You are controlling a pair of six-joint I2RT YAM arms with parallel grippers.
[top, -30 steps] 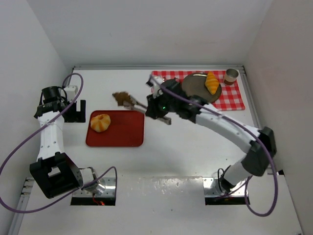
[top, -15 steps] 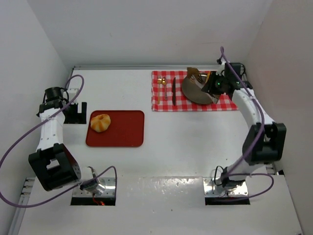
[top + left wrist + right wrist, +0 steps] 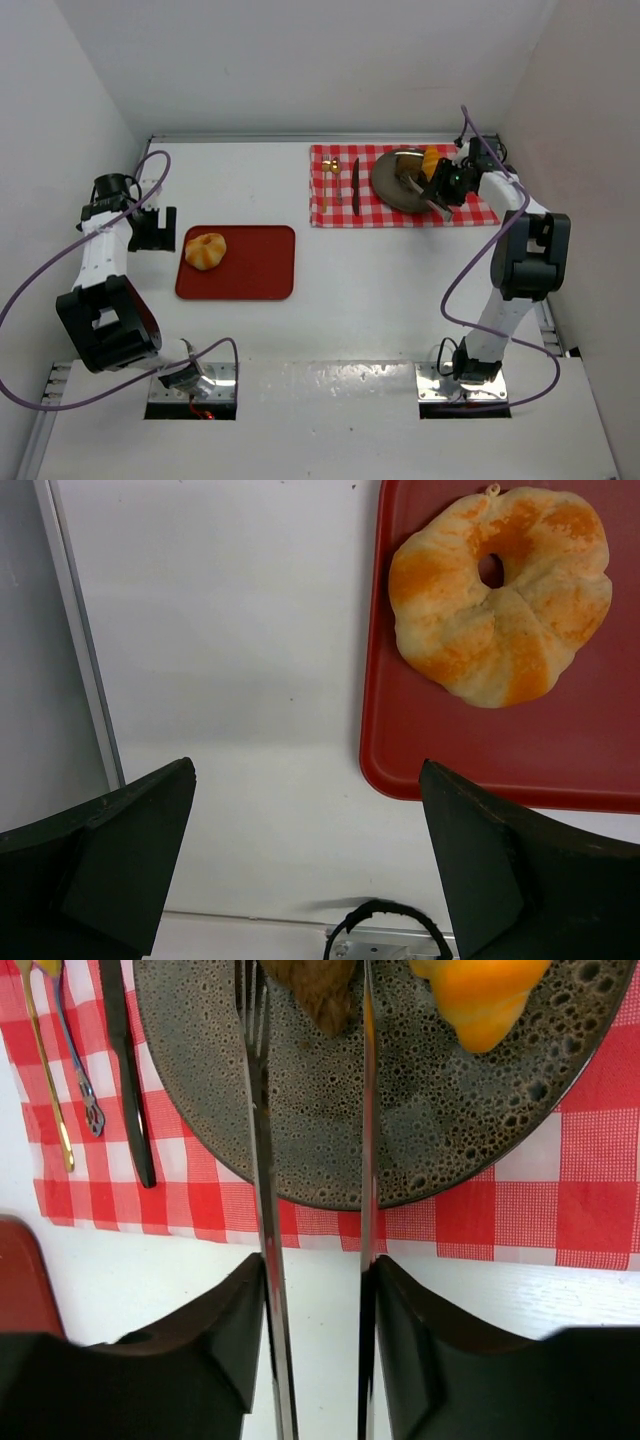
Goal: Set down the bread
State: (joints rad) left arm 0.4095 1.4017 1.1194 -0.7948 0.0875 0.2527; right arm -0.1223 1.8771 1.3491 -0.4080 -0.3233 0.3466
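The round scored bun (image 3: pixel 500 590) lies on the red tray (image 3: pixel 600 750), at its left end (image 3: pixel 205 250). My left gripper (image 3: pixel 305 780) hangs open over bare table left of the tray, holding nothing. My right gripper (image 3: pixel 315 1270) is shut on metal tongs (image 3: pixel 262 1210), pressing their two arms from outside. The tong tips flank the dark brown lump (image 3: pixel 312 985) on the speckled dark plate (image 3: pixel 330 1110); I cannot tell whether they still touch it. The orange croissant (image 3: pixel 480 990) lies on the same plate, right of the lump (image 3: pixel 430 160).
The plate rests on a red checked cloth (image 3: pixel 590 1180) at the back right (image 3: pixel 480 208). A black knife (image 3: pixel 125 1070) and a gold spoon (image 3: pixel 45 1060) lie on the cloth's left part.
My right arm swung from the table's middle to the plate at the back right, carrying the brown lump in the tongs. The tong arms now stand a little wider. The left arm barely moved.
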